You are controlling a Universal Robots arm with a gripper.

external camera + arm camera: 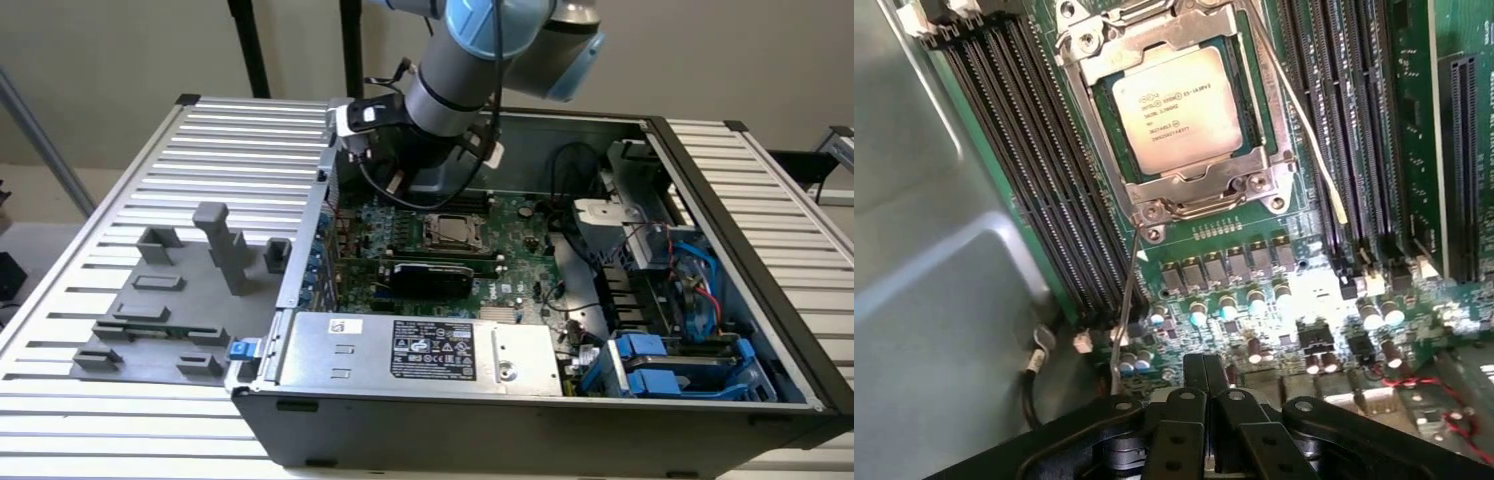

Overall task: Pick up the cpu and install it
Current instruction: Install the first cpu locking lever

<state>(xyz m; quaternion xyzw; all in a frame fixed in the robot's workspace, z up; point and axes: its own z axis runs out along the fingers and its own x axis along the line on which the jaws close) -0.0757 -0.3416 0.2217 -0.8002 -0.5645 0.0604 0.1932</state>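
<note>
The exterior view looks down from high in front on the open computer case [534, 400]. The wrist view hangs close above its circuit board [1254, 300]; both views share the processor socket [453, 231].

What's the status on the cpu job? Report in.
Gripper shut, empty, above the motherboard. Cpu seated in its socket. Nothing over it.

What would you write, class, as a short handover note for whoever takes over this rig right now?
Gripper: shut, empty, hanging over the motherboard inside the open PC case.
Cpu: lying flat in its socket with the metal frame around it.
Done: the cpu appears to be placed in the socket.
Left: the thin socket lever looks unlatched; whether the cpu is fully seated can't be told.
</note>
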